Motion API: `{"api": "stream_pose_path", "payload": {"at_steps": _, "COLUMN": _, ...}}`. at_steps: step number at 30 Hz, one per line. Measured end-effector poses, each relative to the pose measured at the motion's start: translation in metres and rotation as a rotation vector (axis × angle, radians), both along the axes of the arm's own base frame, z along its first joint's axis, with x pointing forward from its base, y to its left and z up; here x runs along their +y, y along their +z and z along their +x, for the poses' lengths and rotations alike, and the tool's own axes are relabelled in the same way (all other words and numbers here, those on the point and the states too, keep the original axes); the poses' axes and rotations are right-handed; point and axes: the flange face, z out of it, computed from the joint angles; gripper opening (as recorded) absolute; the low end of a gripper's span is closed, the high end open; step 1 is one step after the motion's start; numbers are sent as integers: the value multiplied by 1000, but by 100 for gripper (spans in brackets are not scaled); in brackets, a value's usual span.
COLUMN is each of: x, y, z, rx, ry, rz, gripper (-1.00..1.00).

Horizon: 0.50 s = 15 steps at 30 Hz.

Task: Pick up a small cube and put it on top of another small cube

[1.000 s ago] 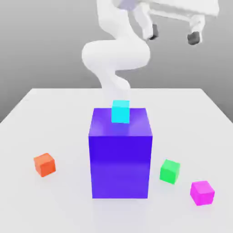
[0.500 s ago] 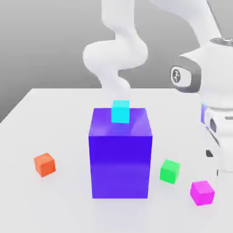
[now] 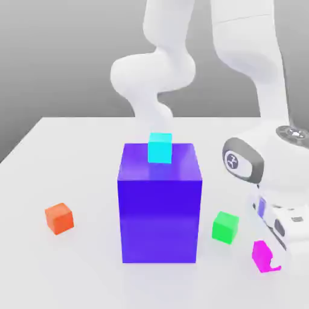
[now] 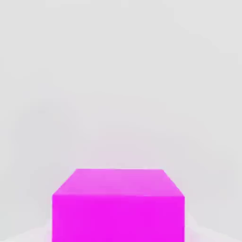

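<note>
The small magenta-pink cube point(image 3: 259, 253) rests on the white table point(image 3: 72, 151) at the front on the exterior view's right, half covered by my hand. My gripper point(image 3: 268, 263) has come down over it, and one fingertip point(image 3: 275, 267) shows against the cube's right side. The jaws are shut on this cube, which still sits on the table. The hand view has the same cube point(image 4: 118, 205) very close, square to the camera. A small green cube point(image 3: 225, 227) lies just to its left and slightly farther back.
A large blue-violet block point(image 3: 159, 205) stands mid-table with a small cyan cube point(image 3: 160, 148) on its top. A small orange cube point(image 3: 59, 218) lies at the exterior view's left. The white arm point(image 3: 265, 163) rises over the right side.
The hand dropped from high above the table down onto the magenta cube at the front right. Its jaws went from wide open to shut around that cube. The other cubes did not move.
</note>
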Motion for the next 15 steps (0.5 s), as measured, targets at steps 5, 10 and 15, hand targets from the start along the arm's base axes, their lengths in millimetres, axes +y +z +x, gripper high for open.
{"api": "stream_pose_path", "payload": {"at_steps": 5, "x": -4, "y": 54, "z": -3, "rx": -2, "ry": 20, "rz": -3, "gripper": -100}}
{"api": "stream_pose_path", "payload": {"at_steps": 10, "x": -35, "y": 85, "z": -31, "rx": -17, "ry": 202, "rz": -25, "gripper": -100}}
{"api": "stream_pose_path", "payload": {"at_steps": 15, "x": -63, "y": 102, "z": -70, "rx": -9, "ry": 404, "rz": -18, "gripper": -100}}
